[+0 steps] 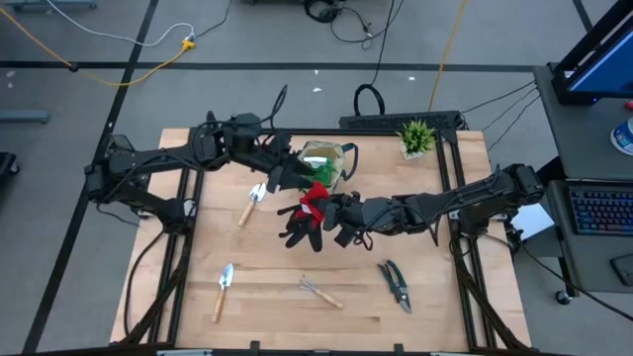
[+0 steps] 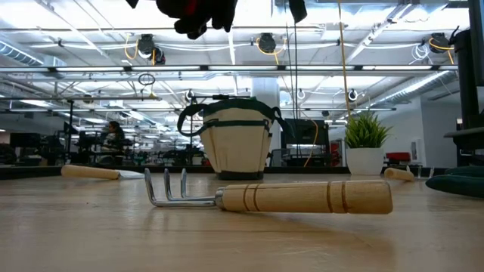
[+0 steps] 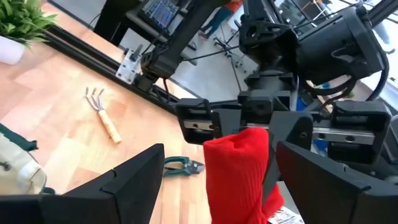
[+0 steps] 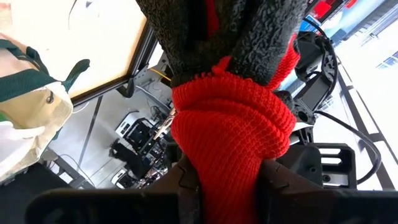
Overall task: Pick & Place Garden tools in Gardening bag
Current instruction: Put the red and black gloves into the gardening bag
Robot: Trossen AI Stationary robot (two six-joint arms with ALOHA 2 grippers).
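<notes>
The left gripper point(image 1: 285, 176) hovers with fingers spread wide beside the gardening bag point(image 1: 326, 164), just short of the red cuff and holding nothing. The red-black glove point(image 1: 305, 220) hangs in the air above mid-table: light, limp and likely to flop, so the bunched cuff seems the surest hold. The right gripper point(image 1: 331, 210) is clamped on that cuff.
</notes>
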